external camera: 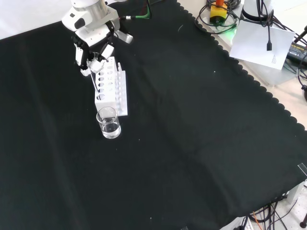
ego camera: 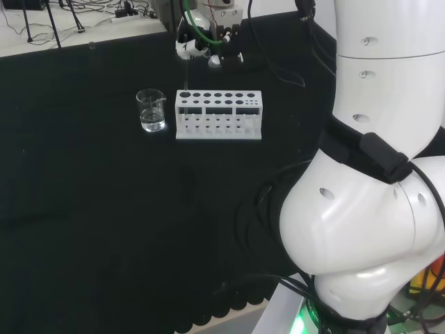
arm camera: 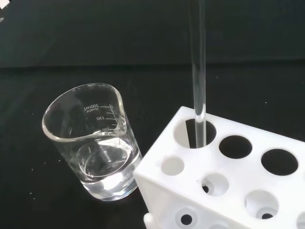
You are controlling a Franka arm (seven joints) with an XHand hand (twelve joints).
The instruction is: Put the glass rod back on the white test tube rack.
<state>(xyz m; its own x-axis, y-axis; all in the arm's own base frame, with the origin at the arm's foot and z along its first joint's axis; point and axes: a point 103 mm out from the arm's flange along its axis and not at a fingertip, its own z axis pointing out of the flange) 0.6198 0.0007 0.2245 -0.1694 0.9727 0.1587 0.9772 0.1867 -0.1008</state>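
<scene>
While I'm watching remotely, hand [external camera: 94,45] seemingly pinching the glass rod [arm camera: 198,71], rod tip entering an end hole of the white rack [ego camera: 219,115], glass beaker [ego camera: 151,110] sitting just beside.

Bright, even light; soft shadows

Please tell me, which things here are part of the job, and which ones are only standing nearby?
Part of the job:
- glass rod, its tip already in a corner hole
- white rack
- hand, holding the rod

Only standing nearby:
- beaker with some clear liquid, beside the rack
</scene>
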